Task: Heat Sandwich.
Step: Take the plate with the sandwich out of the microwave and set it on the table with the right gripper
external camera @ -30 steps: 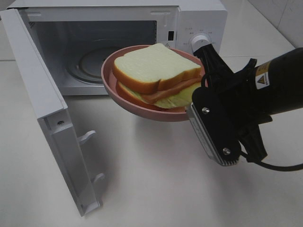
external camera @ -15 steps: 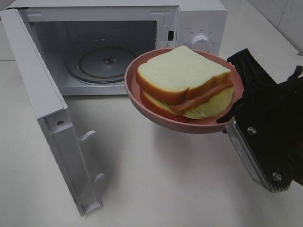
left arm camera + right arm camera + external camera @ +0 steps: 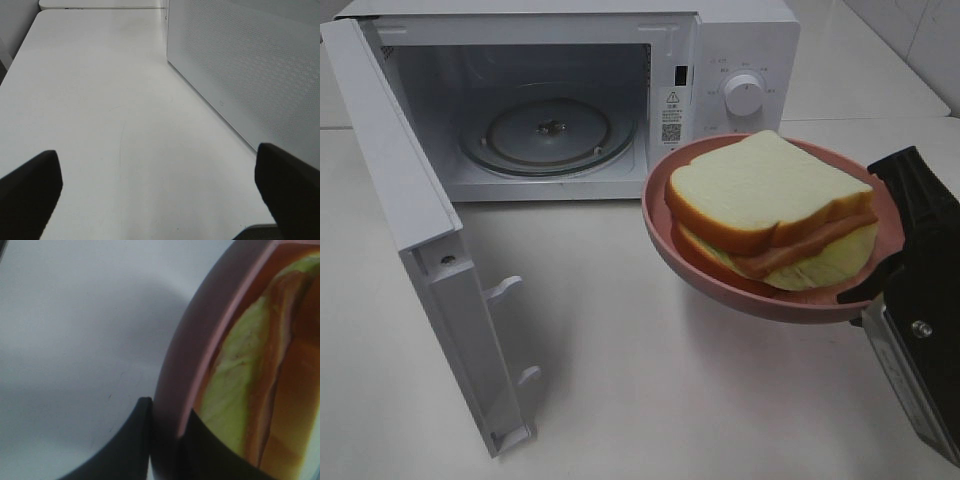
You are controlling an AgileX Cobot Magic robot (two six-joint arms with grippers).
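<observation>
Above the white table [image 3: 650, 390], right of the microwave's open cavity: sandwich [image 3: 770, 210] on pink plate [image 3: 720, 285], held clear of the surface. Two white slices with tan crust, reddish and pale yellow-green filling showing at the near edge. Sits well inside the plate rim, tilted slightly with the plate.

Right gripper [image 3: 167, 432]: nearly closed, clamped on the plate rim at the side nearest the arm, one finger under the rim, the other inside it beside the filling. Grip confirmed in the right wrist view; only the black body seen at the edge of the exterior high view.

Left gripper [image 3: 160, 195]: fully open, nothing between the fingers [image 3: 30, 195], low over bare table beside the perforated side wall of the microwave [image 3: 250, 65]. Not seen in the exterior high view.

Microwave [image 3: 740, 40]: door [image 3: 430, 260] swung wide toward the left, glass turntable [image 3: 548, 132] bare, round dial [image 3: 744, 95] on the control panel, directly behind the plate's far rim.
</observation>
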